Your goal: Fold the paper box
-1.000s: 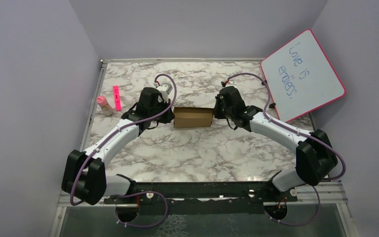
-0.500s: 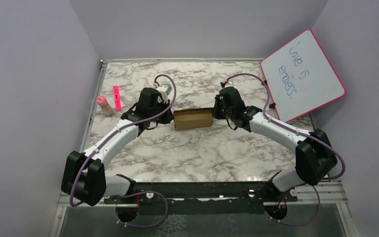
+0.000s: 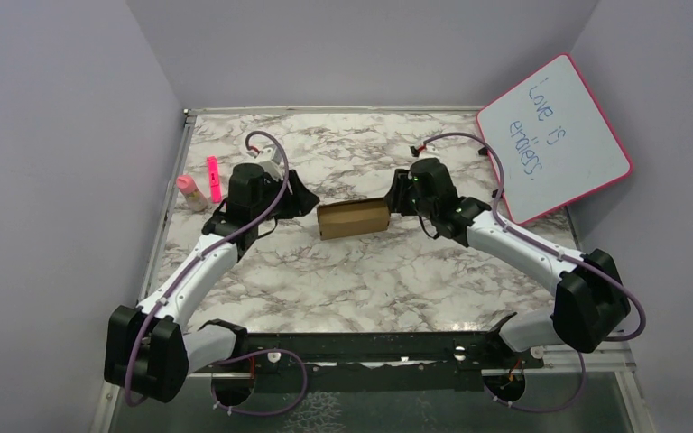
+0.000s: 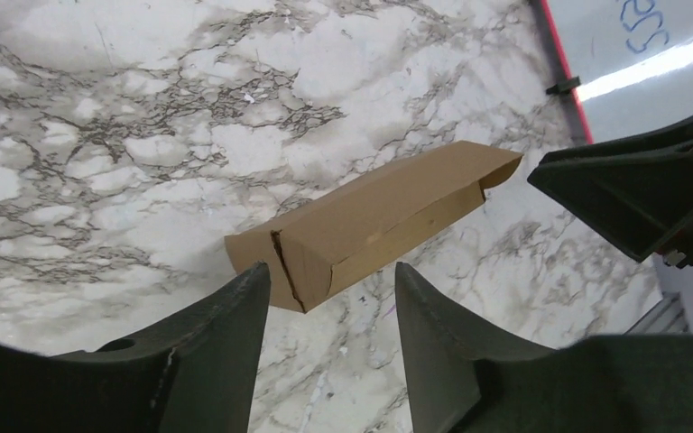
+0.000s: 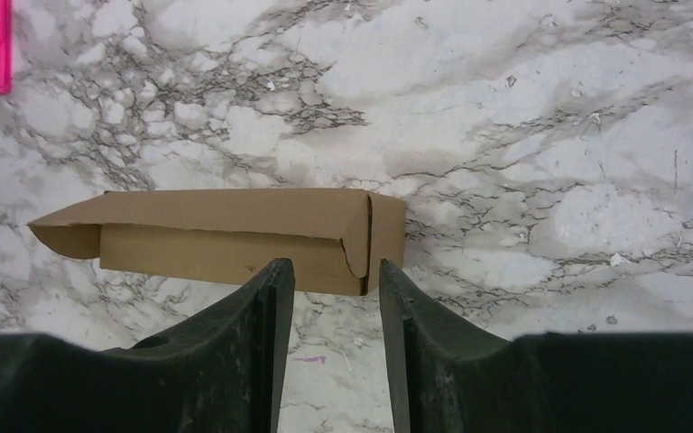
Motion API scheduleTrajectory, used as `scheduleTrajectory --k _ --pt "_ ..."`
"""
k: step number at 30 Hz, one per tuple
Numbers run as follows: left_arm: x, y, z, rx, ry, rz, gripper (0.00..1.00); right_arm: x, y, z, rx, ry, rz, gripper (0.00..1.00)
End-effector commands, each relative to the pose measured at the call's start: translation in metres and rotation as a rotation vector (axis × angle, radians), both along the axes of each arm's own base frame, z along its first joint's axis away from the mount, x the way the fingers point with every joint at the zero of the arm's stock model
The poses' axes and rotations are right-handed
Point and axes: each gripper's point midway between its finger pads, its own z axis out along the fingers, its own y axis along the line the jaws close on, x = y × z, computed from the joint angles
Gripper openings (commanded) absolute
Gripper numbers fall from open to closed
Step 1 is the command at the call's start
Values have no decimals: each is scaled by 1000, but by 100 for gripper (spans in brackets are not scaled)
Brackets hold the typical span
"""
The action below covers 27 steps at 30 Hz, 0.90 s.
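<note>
Box position: the paper box point(image 3: 353, 218) lies flat on the bench point(image 3: 370, 289), roughly midway between the left and right edges.
Long axis: runs from left edge toward right edge, slightly skewed, with 1 end facing each arm.
Left jaws: released wide and empty; the box's left end sits just ahead of the tips, apparently apart.
Right jaws: parted by a narrow gap, gripping nothing; the tips are at the box's right end, and contact cannot be told.
Nearer arm: right, by judgement.
Coming move: likely depends on closing in along that axis.

Plain brown paper box point(image 3: 353, 217), long slim carton flat on marble tabletop point(image 3: 370, 271), slightly skewed, top panel overhanging one side
</note>
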Motion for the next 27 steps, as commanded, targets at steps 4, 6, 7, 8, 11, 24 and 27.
scheduleTrajectory --k 4,6,7,8,11,24,27 --pt "7 -2 9 -331 9 179 63 11 5 22 97 -73 -48 51" --pt "6 -2 5 -360 20 193 64 14 2 25 110 -84 -71 53" --pt "5 -2 3 -368 24 195 65 16 1 26 116 -91 -84 55" --pt "5 -2 0 -374 33 198 66 17 -1 26 122 -99 -93 57" --pt "4 -5 -3 -403 47 197 67 23 -1 27 137 -116 -110 59" --pt "5 -12 -23 -393 97 169 59 25 10 -3 135 -62 -70 56" --pt "4 -14 -32 -384 120 156 52 21 13 -12 136 -44 -53 55"
